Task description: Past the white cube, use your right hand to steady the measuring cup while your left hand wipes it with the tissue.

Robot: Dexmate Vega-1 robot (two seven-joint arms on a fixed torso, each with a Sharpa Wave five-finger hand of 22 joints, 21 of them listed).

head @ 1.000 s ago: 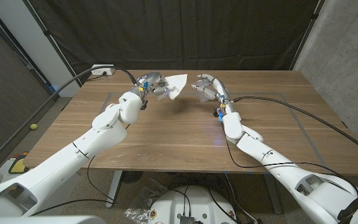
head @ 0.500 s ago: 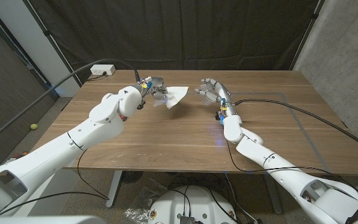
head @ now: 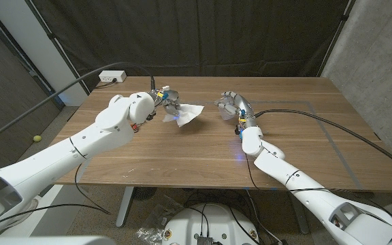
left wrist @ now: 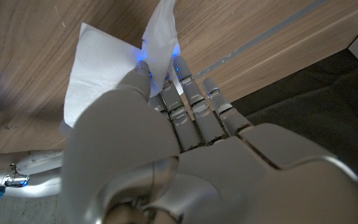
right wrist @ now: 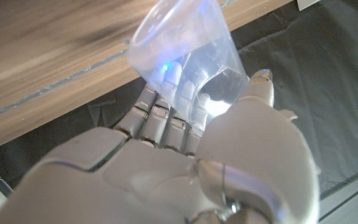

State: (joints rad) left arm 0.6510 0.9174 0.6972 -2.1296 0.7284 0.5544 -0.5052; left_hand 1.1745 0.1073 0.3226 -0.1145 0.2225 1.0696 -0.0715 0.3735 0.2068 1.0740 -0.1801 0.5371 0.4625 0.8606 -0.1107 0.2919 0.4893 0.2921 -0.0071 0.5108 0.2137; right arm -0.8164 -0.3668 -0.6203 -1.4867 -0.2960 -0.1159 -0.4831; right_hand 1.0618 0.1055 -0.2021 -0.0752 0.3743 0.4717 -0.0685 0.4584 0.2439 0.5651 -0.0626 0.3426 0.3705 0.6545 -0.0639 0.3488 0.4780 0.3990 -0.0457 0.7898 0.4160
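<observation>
Your left hand [head: 169, 102] has come down and nearer to you since a second ago, and the tissue [head: 188, 114] now hangs low, close to the table [head: 182, 150]. You are pinching that white tissue in your fingers [left wrist: 185, 93]; it sits at about 11 o'clock on the table. At 1 o'clock from the table's middle, your right hand [head: 231, 104] has slid a little toward you too. It is wrapped around the clear measuring cup [right wrist: 185, 56], holding it up off the wood. The tissue and the cup are near each other but not touching.
</observation>
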